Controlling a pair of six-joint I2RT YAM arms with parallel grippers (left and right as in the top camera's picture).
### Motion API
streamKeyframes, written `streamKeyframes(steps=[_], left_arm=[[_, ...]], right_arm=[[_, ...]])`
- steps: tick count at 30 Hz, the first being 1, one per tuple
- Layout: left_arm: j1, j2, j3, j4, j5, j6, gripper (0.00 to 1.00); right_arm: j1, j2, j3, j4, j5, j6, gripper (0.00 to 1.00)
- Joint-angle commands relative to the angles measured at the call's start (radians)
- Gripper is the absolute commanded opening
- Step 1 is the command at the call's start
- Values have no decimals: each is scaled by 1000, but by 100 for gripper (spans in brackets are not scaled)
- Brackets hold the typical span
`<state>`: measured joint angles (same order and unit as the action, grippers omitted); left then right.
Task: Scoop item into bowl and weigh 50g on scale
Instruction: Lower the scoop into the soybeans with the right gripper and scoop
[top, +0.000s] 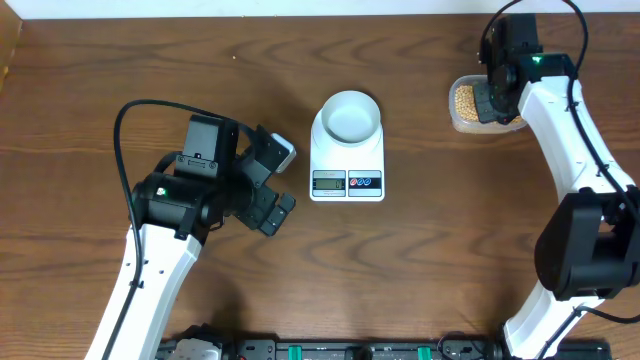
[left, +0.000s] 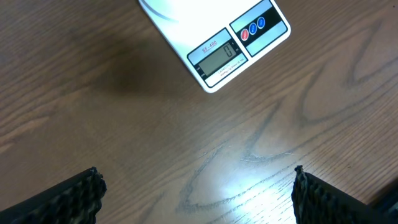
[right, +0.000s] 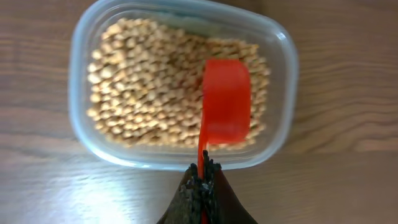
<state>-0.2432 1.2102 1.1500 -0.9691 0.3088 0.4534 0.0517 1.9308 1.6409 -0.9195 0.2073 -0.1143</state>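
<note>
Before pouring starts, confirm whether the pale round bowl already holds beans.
No, the pale round bowl on the flat white scale shows a bare interior.

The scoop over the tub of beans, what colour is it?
The scoop is bright red. It shows best in the right wrist view.

The overhead camera looks straight down on the whole table (top: 90, 70). The left wrist camera tilts down at the wood at close range; the scale (left: 217, 53) appears in both views. The right wrist camera looks down closely on the tub (right: 287, 68), which sits at overhead's upper right.
</note>
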Motion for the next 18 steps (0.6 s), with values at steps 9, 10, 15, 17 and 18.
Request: streamKeyframes(steps=[9,10,15,17,18], left_arm=[[0,5,2,-2,-4,17,98],[0,5,2,-2,-4,17,98],[0,5,2,-2,-4,17,98],[0,5,2,-2,-4,17,98],[0,5,2,-2,-4,17,98]], right_arm=[[-72,23,19,-34,-166,5,1],[-74,32,19,-35,-166,5,1],[-80,76,19,-32,-169,5,1],[-84,94,19,-26,-172,9,1],[-87,102,19,-23,-177,9,1]])
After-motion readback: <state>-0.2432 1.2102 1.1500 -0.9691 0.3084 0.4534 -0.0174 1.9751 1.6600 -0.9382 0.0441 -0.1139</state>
